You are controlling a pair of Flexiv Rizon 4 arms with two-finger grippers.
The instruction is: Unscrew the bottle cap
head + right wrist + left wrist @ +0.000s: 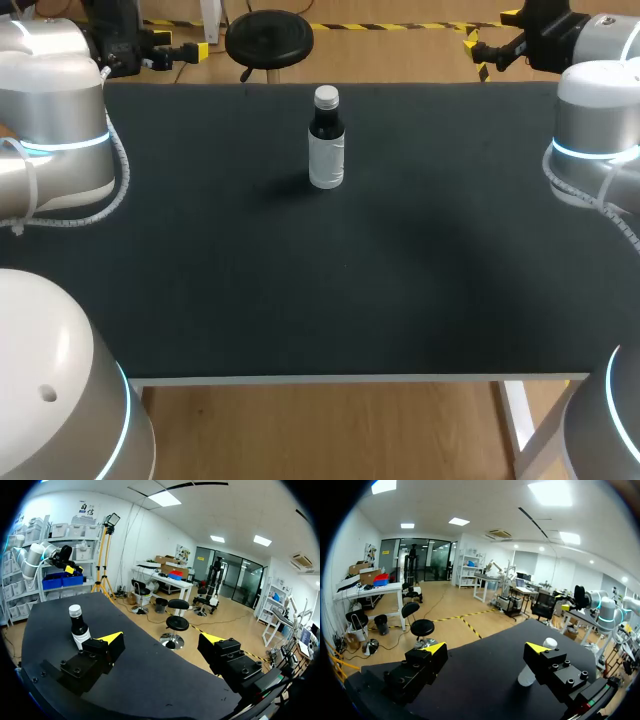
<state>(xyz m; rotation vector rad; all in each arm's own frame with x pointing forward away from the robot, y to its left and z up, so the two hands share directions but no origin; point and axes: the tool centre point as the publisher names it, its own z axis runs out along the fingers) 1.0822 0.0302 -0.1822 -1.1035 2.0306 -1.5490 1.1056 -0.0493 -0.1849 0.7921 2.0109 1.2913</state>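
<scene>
- Untouched: small dark white-labelled bottle (326,150), silver screw cap (326,97) on, upright on black bench (300,300).
- My left claw (486,648), right claw (161,638) gape empty; next, I judge: hold bottle, grip cap.

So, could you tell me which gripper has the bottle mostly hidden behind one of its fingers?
The left gripper: its finger covers the bottle except cap and base. The right gripper sees it almost whole.
</scene>
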